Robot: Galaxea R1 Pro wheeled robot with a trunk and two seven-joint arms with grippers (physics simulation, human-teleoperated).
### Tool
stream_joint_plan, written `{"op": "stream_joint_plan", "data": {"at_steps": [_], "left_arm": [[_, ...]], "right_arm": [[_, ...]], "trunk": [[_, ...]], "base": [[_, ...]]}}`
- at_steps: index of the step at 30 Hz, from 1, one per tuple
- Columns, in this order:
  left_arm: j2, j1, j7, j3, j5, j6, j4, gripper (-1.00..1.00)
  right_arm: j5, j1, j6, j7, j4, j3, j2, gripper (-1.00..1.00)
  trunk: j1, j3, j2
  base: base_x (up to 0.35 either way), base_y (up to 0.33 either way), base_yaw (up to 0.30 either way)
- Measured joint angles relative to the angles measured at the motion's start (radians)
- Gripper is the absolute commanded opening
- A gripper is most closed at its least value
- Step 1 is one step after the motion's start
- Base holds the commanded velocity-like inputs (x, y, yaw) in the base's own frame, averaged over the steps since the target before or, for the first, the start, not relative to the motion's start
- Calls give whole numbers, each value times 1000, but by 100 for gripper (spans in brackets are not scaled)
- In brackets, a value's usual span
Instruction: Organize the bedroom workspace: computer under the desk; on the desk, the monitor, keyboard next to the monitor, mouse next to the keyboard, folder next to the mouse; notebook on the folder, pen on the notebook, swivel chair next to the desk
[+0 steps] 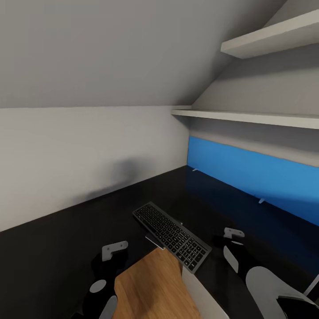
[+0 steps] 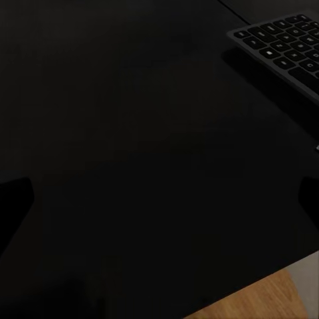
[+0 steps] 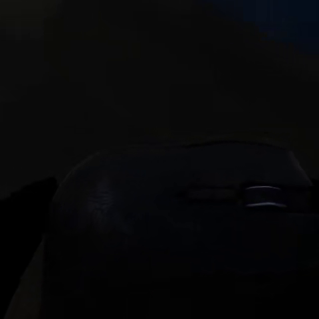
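Black glossy counter (image 1: 66, 248) carries the keyboard (image 1: 173, 235), lying diagonal near its front edge. Mouse (image 3: 179, 219) sits right under the right claw (image 1: 233, 237); claw state unreadable. Left claw (image 2: 159, 199) spread, empty. Mouse likely light, rigid, slippery: pinch its sides.

Blue wall panel (image 1: 252, 175) behind, two white shelves above (image 1: 248, 117), sloped grey ceiling (image 1: 110, 48), white wall (image 1: 79, 150)

Glossy black surface, matt plastic, warm wood

The surface (image 1: 66, 248) shines glossy black; the keyboard (image 1: 173, 235) looks matt dark plastic; the floor (image 1: 150, 288) shows smooth honey wood; the wall panel (image 1: 248, 173) appears smooth, bright blue.
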Motion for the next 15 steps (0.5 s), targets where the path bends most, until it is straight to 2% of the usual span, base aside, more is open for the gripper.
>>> {"op": "stream_joint_plan", "data": {"at_steps": [15], "left_arm": [[2, 0, 0, 1, 0, 0, -1, 100]], "right_arm": [[-1, 0, -3, 1, 0, -1, 3, -100]], "trunk": [[0, 0, 0]], "base": [[0, 0, 0]]}}
